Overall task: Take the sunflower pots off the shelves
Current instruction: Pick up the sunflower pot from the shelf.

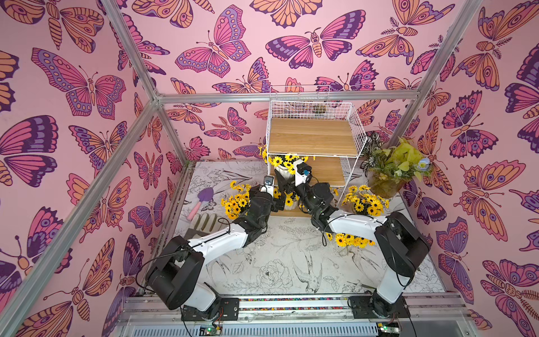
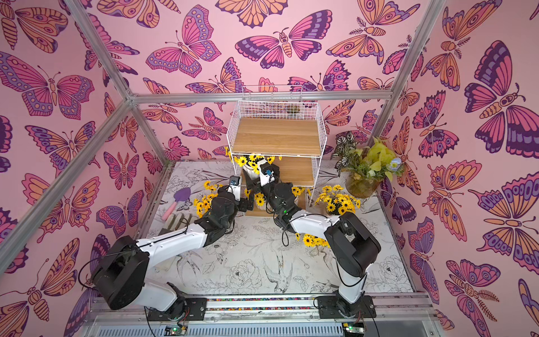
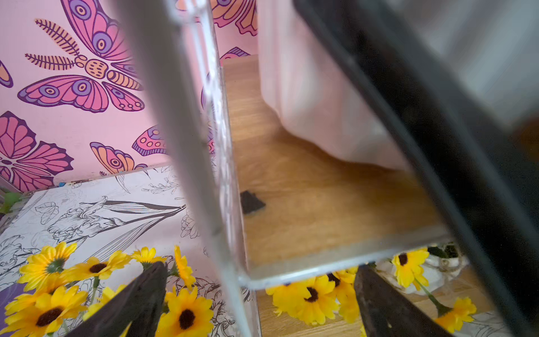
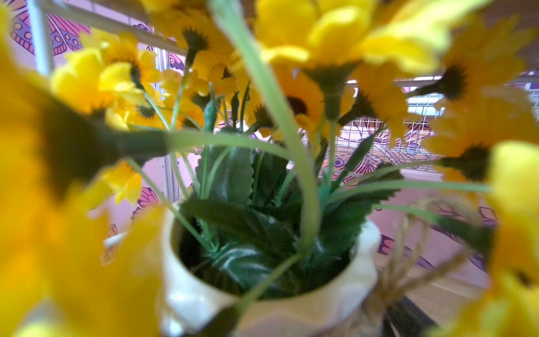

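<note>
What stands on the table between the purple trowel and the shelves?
A sunflower pot stands between the purple trowel and the shelves, its yellow blooms showing in both top views.

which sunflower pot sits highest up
The sunflower pot on the middle board of the shelves, tucked under the top board. Another sunflower pot sits on the bottom board; the rest stand on the table.

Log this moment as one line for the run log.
left gripper: open, at shelves' corner | right gripper: at middle-shelf sunflower pot, grip unclear | bottom-shelf sunflower pot: not yet taken
</note>
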Action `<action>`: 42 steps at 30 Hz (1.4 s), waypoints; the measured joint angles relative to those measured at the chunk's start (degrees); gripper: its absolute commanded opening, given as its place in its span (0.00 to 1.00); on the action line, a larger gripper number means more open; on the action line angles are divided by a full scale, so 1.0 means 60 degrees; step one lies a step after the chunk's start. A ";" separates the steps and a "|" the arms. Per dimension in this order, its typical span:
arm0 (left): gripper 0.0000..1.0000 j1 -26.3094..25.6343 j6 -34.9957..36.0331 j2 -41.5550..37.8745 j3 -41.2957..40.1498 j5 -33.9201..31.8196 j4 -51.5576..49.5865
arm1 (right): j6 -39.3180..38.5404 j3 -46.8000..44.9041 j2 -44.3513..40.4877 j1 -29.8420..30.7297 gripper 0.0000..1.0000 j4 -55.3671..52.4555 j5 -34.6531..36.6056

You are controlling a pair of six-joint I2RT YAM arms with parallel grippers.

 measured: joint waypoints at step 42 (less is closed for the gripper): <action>1.00 0.0124 -0.0244 -0.4215 -0.1013 0.0386 -0.2626 | 0.0466 0.0747 -0.0186 0.0011 0.99 -0.2153 -0.0525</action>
